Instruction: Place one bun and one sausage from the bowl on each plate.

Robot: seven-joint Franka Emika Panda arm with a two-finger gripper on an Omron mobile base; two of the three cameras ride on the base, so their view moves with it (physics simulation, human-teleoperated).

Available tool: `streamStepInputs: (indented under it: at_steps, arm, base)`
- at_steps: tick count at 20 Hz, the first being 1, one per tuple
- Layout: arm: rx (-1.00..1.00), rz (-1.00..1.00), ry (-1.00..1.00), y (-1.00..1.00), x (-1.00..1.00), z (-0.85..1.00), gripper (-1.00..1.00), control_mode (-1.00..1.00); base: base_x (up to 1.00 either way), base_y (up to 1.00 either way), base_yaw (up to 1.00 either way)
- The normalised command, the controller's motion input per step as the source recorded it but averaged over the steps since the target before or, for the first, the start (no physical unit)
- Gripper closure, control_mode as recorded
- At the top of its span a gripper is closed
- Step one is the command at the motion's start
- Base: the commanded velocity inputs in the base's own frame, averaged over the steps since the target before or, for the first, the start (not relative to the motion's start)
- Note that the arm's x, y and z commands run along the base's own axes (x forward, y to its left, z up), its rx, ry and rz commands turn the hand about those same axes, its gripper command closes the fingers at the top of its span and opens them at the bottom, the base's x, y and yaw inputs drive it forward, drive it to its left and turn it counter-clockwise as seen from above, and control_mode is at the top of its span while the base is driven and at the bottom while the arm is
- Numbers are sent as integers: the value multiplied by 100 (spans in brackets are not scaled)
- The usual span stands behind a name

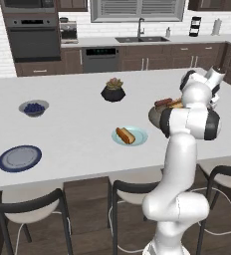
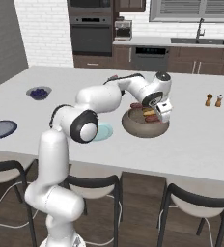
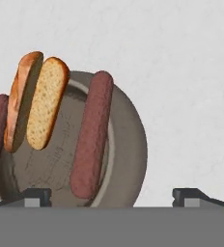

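Though legible nowhere, plain bowl (image 3: 128, 144).

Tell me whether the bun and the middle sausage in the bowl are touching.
Apart: the hand view shows bare bowl between bun and middle sausage.

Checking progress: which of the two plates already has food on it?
The pale teal plate, nearer the bowl, holds a bun; the dark-rimmed blue plate is bare.

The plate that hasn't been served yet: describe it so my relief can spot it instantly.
On the long white island counter, look to the near edge, far from the deep brown-grey bowl. There lies a round flat grey-blue plate with a dark blue rim. Unlike the pale teal plate, it carries no food.
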Motion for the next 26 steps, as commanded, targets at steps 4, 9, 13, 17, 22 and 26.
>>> streamStepInputs:
  at_steps: [4,9,13,17,22,26]
  arm:
    - [1,-2,0,-41,29,-1,-100,-100]
    - [1,0,0,-12,24,-15,-100,-100]
    - [0,0,0,9,16,-40,-100,-100]
    - [0,0,0,17,3,-26,-100,-100]
    - [0,0,0,19,1,-12,-100,-100]
    - [0,0,0,15,9,-23,-100,-100]
  base:
    - [0,0,0]
    - [0,0,0]
    - [0,0,0]
    - [0,0,0]
    - [0,0,0]
    - [0,0,0]
